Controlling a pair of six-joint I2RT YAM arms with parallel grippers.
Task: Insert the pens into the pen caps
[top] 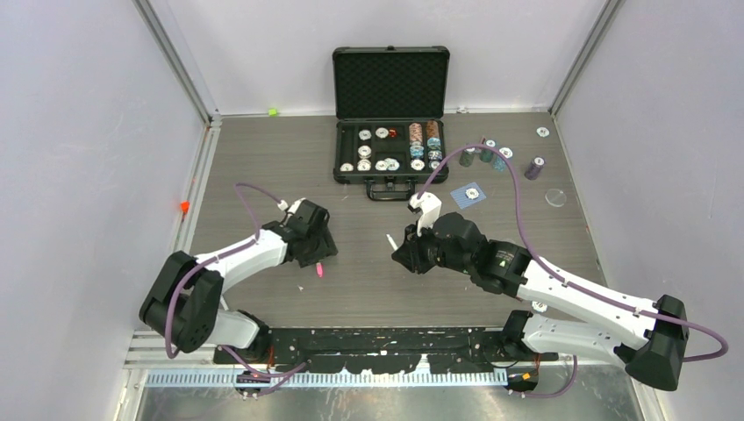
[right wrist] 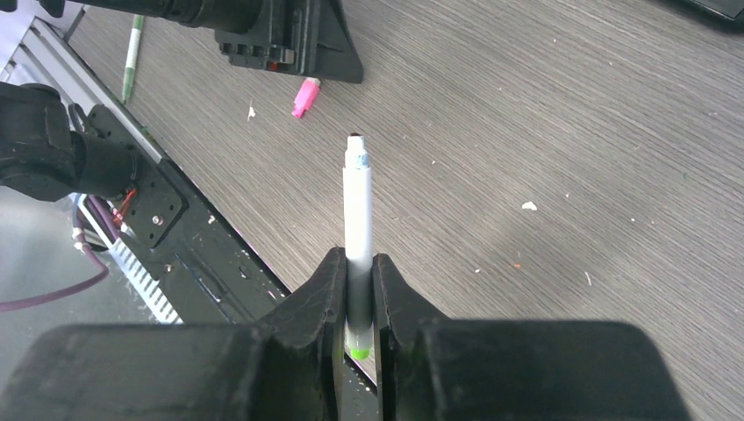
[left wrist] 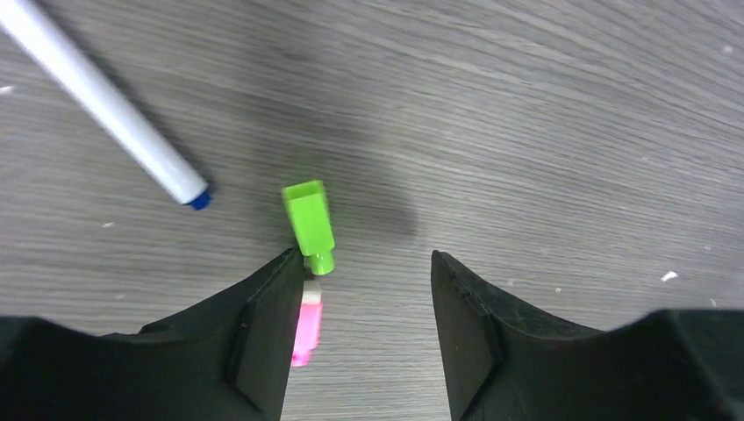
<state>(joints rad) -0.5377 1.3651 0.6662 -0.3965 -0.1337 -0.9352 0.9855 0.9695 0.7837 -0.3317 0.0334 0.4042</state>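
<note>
My right gripper (right wrist: 357, 256) is shut on a white pen (right wrist: 357, 206). The pen's tip points away from the jaws toward the left arm, and its green end shows behind the fingers. The top view has this gripper (top: 405, 252) at mid-table. My left gripper (left wrist: 362, 255) hangs open just above the table. A neon green cap (left wrist: 309, 226) lies just past its left fingertip. A pink cap (left wrist: 307, 326) lies partly under the left finger (left wrist: 254, 342); it also shows as the pink cap (top: 321, 270). Another white pen (left wrist: 114, 114) with a blue end lies at the upper left.
An open black case (top: 390, 175) with poker chips stands at the back centre. Loose chip stacks (top: 491, 156) and a blue card (top: 469, 195) lie to its right. A small green bit (top: 273, 111) sits at the back wall. The black base rail (right wrist: 167, 219) runs along the near edge.
</note>
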